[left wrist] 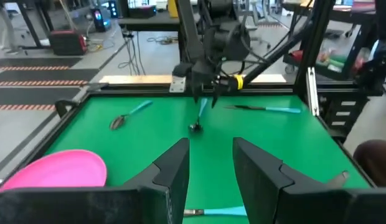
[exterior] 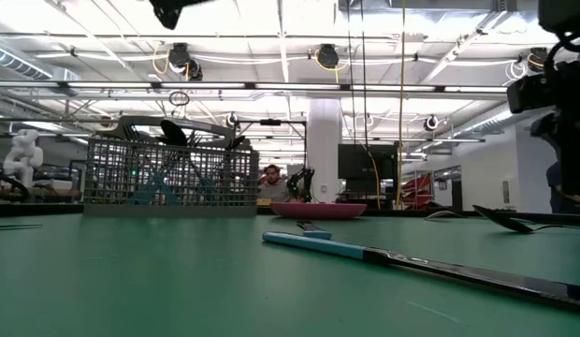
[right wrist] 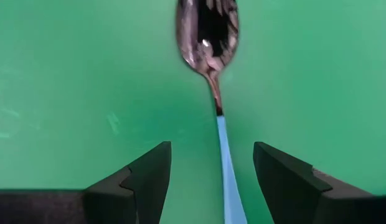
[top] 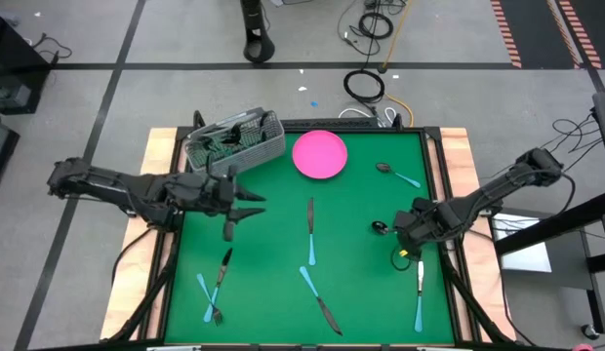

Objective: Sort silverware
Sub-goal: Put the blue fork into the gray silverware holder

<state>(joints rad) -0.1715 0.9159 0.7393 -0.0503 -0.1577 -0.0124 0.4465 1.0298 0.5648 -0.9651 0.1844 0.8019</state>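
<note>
Silverware lies scattered on the green mat. A blue-handled spoon [right wrist: 208, 43] lies flat under my right gripper [right wrist: 211, 177], whose open fingers stand on either side of its handle [right wrist: 225, 162] without touching. In the high view that gripper [top: 404, 237] hangs near the table's right side. My left gripper [top: 252, 205] is open and holds nothing, raised above the mat's left part, just in front of the wire basket [top: 234, 139]. In its wrist view a blue-handled utensil on the mat shows between its fingers [left wrist: 208, 180]. Dark utensils stand in the basket.
A pink plate [top: 319, 154] sits at the far middle. More silverware lies about: a spoon [top: 395, 174] at the far right, knives [top: 310, 232] [top: 319, 297] in the middle, two pieces [top: 217, 283] at the near left, one [top: 420, 288] at the near right.
</note>
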